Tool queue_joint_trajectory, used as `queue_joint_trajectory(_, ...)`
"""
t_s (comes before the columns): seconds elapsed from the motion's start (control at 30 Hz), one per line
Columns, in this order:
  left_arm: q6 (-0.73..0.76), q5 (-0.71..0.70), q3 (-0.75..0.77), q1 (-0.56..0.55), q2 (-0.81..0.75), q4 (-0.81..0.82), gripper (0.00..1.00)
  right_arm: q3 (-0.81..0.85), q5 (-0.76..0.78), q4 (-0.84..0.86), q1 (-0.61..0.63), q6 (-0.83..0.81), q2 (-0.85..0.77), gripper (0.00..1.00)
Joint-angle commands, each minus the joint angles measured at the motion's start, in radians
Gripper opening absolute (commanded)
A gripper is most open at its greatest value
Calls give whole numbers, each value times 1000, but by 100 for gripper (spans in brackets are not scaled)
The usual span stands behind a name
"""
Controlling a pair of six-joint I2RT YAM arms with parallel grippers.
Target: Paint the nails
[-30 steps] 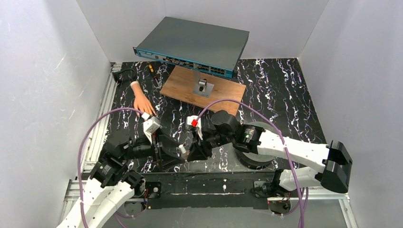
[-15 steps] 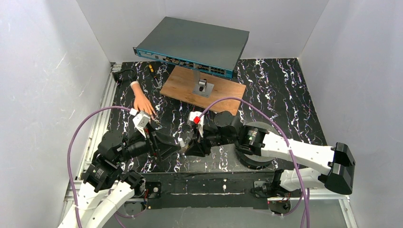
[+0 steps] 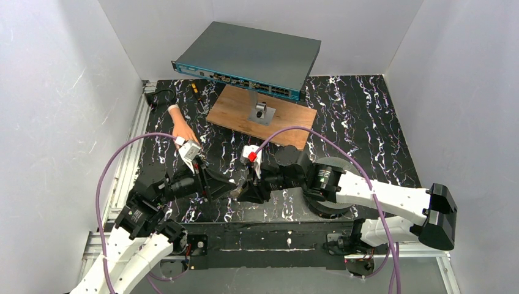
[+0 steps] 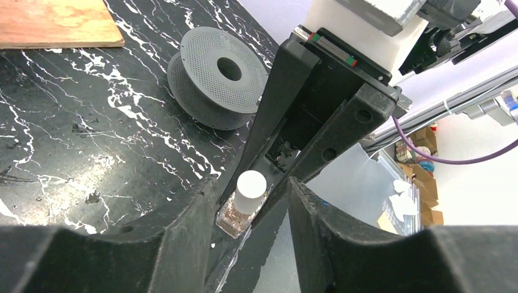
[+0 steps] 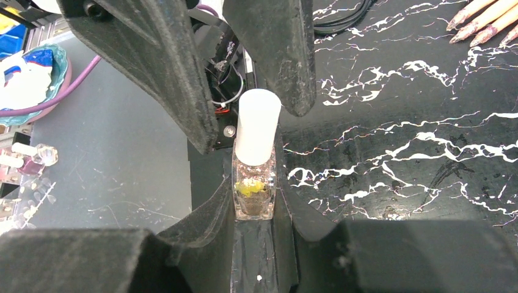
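Observation:
A small clear polish bottle (image 5: pixel 255 189) with a white cap (image 5: pixel 256 125) stands upright just above the table's near edge. My right gripper (image 5: pixel 255 198) is shut on its glass body. My left gripper (image 4: pixel 250 186) faces it from the left. Its jaws straddle the cap, open, with a narrow gap on each side. In the top view the two grippers, left (image 3: pixel 231 187) and right (image 3: pixel 246 195), meet tip to tip and hide the bottle. The peach mannequin hand (image 3: pixel 182 130) lies at the back left. Its fingertips with the nails (image 5: pixel 473 21) show in the right wrist view's top right corner.
A network switch (image 3: pixel 251 58) on a metal stand sits over a wooden board (image 3: pixel 245 116) at the back. A grey perforated spool (image 4: pixel 217 79) lies under the right arm. A black cable and small tools lie at the back left (image 3: pixel 160 95). White walls enclose the table.
The left arm moved right toward the right gripper, and its jaws narrowed from wide open to closely flank the bottle's cap. The right gripper kept its hold on the bottle.

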Motion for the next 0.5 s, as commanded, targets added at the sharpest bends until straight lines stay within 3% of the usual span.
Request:
queue_joint_trajectory(0.0, 1, 45, -9, -4, 14, 48, 41, 40, 15, 45, 6, 2, -28, 1)
queue_joint_trajectory(0.33, -30, 63, -53, -4, 2, 91, 28, 68, 37, 40, 5, -6, -20, 1)
queue_joint_trajectory(0.47, -39, 66, -72, -4, -1, 109, 13, 75, 32, 39, 6, -7, -16, 1)
